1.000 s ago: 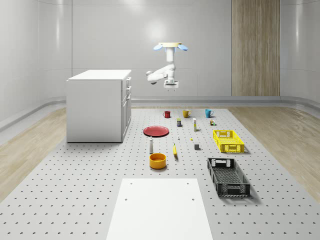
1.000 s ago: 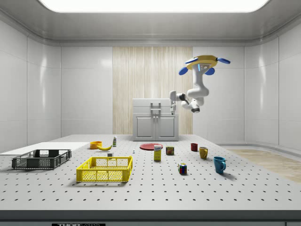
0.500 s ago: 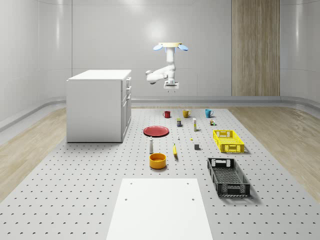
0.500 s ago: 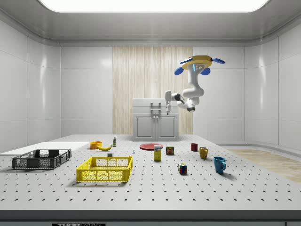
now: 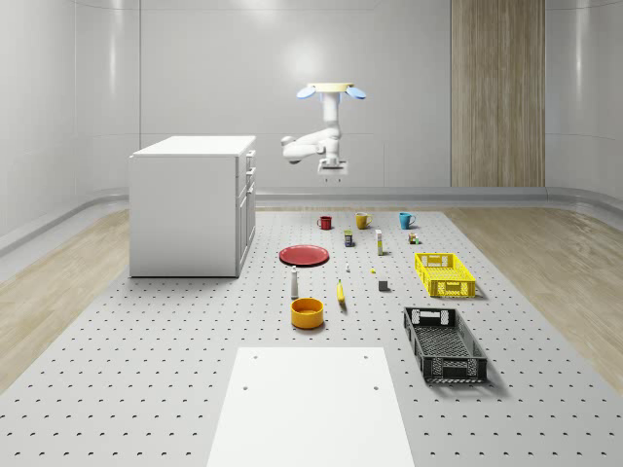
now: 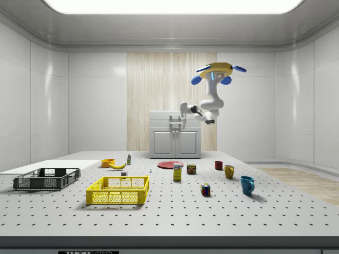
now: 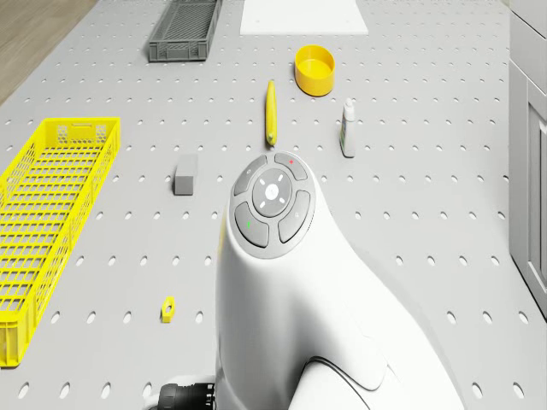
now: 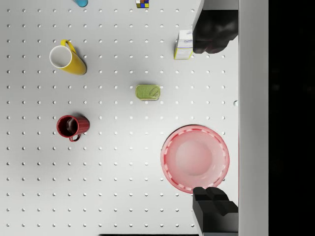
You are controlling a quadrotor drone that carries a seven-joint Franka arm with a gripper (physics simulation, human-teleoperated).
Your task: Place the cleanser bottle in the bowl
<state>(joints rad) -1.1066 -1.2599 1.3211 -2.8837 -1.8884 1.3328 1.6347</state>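
The cleanser bottle (image 5: 294, 283) (image 6: 128, 158) (image 7: 348, 128) is slim and white and stands upright on the pegboard table. Just toward the table's near end sits the orange bowl (image 5: 307, 312) (image 6: 108, 162) (image 7: 314, 69), apart from the bottle. The drone (image 5: 332, 90) (image 6: 214, 70) hovers high over the table's far part. My gripper (image 5: 331, 177) (image 6: 183, 125) (image 8: 215, 120) hangs from the arm, pointing down, well above the red plate (image 5: 305, 255) (image 8: 195, 158). Its dark fingers (image 8: 214, 32) stand wide open with nothing between them. The white arm link (image 7: 269, 205) is in the foreground of the drone view.
A banana (image 5: 341, 292) (image 7: 271, 111) lies beside the bowl. A yellow crate (image 5: 444, 273) (image 7: 43, 213) and a black crate (image 5: 444, 342) (image 7: 184, 30) sit at the whole-scene view's right. A white cabinet (image 5: 193, 204) stands at its left. A red mug (image 8: 72, 126), a yellow mug (image 8: 67, 58) and a can (image 8: 148, 92) are below the gripper.
The drone and arm have drifted toward the side view's left, and the gripper now hangs farther left there. The things on the table have not moved.
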